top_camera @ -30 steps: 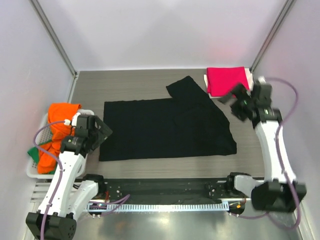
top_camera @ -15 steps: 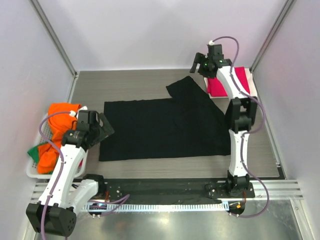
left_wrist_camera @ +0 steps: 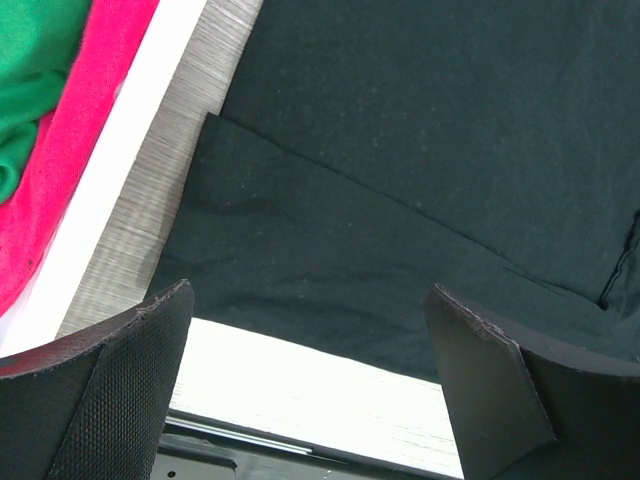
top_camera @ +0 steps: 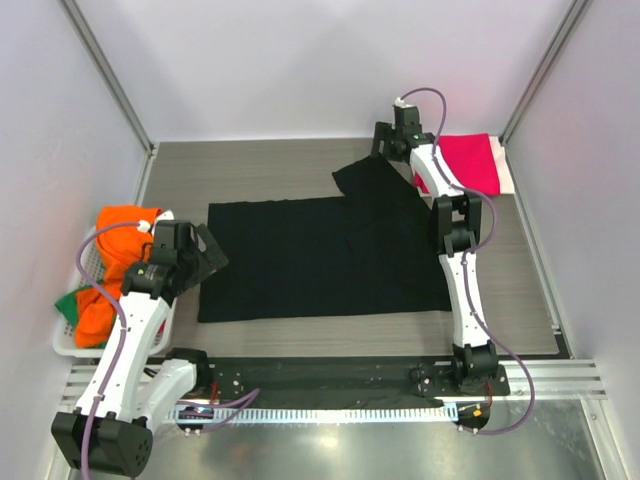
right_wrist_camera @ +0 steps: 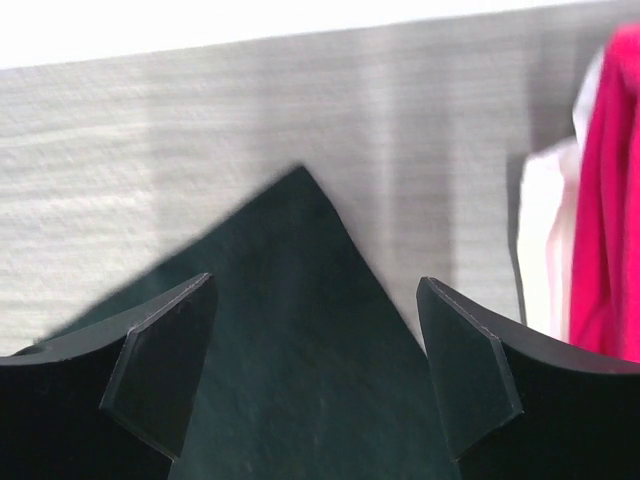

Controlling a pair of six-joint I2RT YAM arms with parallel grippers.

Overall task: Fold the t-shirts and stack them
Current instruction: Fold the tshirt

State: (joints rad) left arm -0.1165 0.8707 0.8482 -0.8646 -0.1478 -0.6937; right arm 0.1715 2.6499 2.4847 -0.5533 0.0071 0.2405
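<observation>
Nearest the arm bases, the left fingers (top_camera: 212, 255) are held wide apart with nothing between them, poised well above the left edge of the black t-shirt (top_camera: 330, 260). A doubled layer of cloth is framed between them in the left wrist view, so this placement is judged to be readiness to pinch that edge. The black t-shirt is spread flat across the middle of the desk (top_camera: 250, 170), with one sleeve (top_camera: 372, 175) left pointing toward the far side. It is presumably laid flat so that clean folds can be made.

Farther off, the right arm is stretched nearly to full reach so that the right fingers (top_camera: 383, 148) are set over the tip of that sleeve. They are parted and nothing is gripped. The pointed sleeve end is seen centred between them, so folding the sleeve inward is judged to be the step in hand. Beyond, at the far right corner, the crimson-pink t-shirt (top_camera: 462, 160) lies folded on something white (right_wrist_camera: 545, 230), apparently kept as the base of the stack.

Only one container is seen: the white mesh basket (top_camera: 65, 345) at the desk's left edge, just beside the left arm. Unfolded t-shirts are heaped in it: an orange one (top_camera: 125, 225) on top, a green one (top_camera: 68, 302) lower down, and a pink one (left_wrist_camera: 90, 130) shown in the left wrist view.
</observation>
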